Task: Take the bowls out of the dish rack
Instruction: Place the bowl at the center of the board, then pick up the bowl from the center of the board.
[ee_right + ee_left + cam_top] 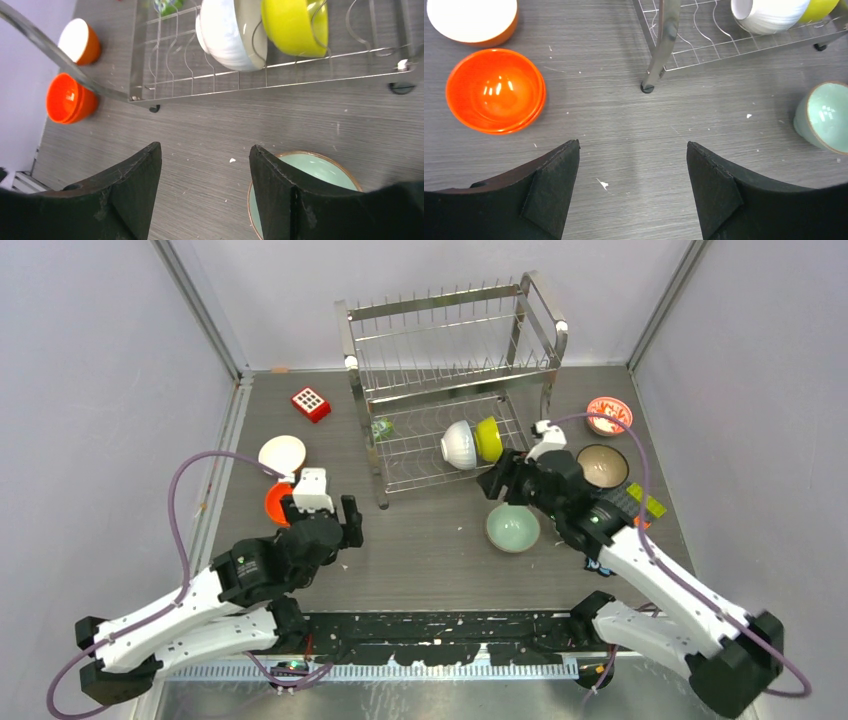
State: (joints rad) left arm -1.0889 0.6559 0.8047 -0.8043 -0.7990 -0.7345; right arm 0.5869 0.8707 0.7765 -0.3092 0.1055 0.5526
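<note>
Left gripper (632, 145) hovers well above the bare table (634, 115), jaws spread wide with nothing between them. Right gripper (205, 147) likewise has its jaws apart and empty. In its wrist view the teal bowl (320, 172) stands upright on the table at lower right, partly hidden behind one finger. In the top view that bowl sits right of centre, on the near side of the rack (450, 370).

At centre left of the top view, just beside the left gripper, an orange bowl (494, 90) stands upright. Just beyond it is an orange-and-white bowl (471, 20), orange outside and white inside, close to the first but not clearly touching it. At centre right, just past the right gripper, a brown bowl (602, 466) rests on the table, with a patterned bowl (608, 415) in red and white farther back near the right wall.

The rack fills the upper centre. On its lower tier a white bowl (458, 444) and a lime bowl (488, 439) stand on edge, pressed side by side. A small green item (381, 428) lies at that tier's left end. Left of the rack, a red block (311, 403) with white dots lies on the table.
</note>
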